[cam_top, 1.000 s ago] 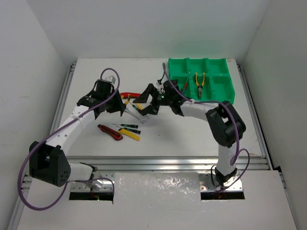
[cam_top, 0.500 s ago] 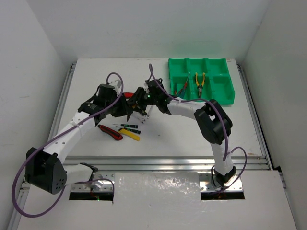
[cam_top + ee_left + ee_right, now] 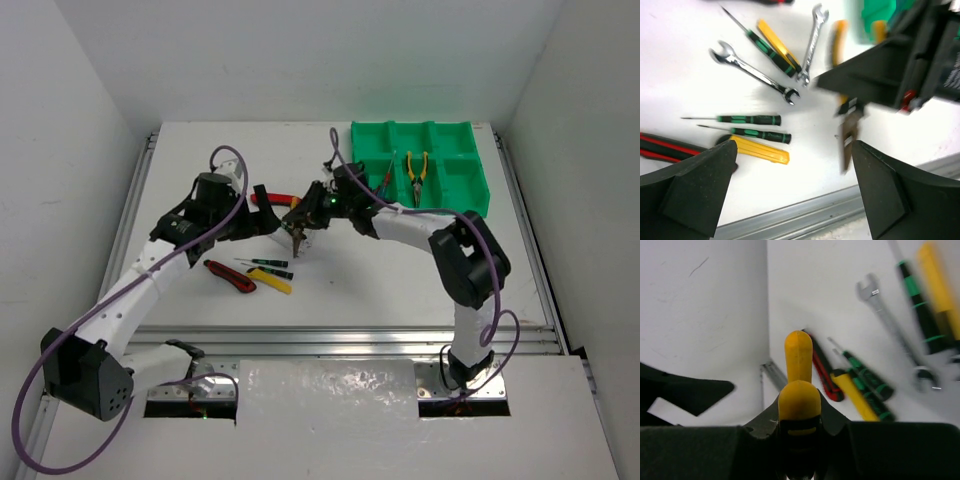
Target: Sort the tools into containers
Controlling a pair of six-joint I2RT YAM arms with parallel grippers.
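Observation:
My right gripper (image 3: 302, 214) is shut on yellow-handled pliers (image 3: 799, 382), whose dark nose (image 3: 298, 243) hangs down above the table. My left gripper (image 3: 262, 222) stands open just left of them, with nothing between its fingers (image 3: 692, 192); the blurred pliers (image 3: 847, 137) show near its right finger. On the table lie two silver wrenches (image 3: 756, 73), three green-handled screwdrivers (image 3: 747, 119), two yellow utility knives (image 3: 270, 281) and a red utility knife (image 3: 229, 276). The green containers (image 3: 462, 163) at the far right hold another pair of pliers (image 3: 416, 167) and a red-handled screwdriver (image 3: 383, 180).
A red-handled tool (image 3: 266, 198) lies behind the two grippers. A metal rail (image 3: 350, 338) runs along the table's near edge. White walls close in the left, back and right sides.
The right gripper closed on the pliers that the left gripper held. The left gripper then opened and drew back a little to the left.

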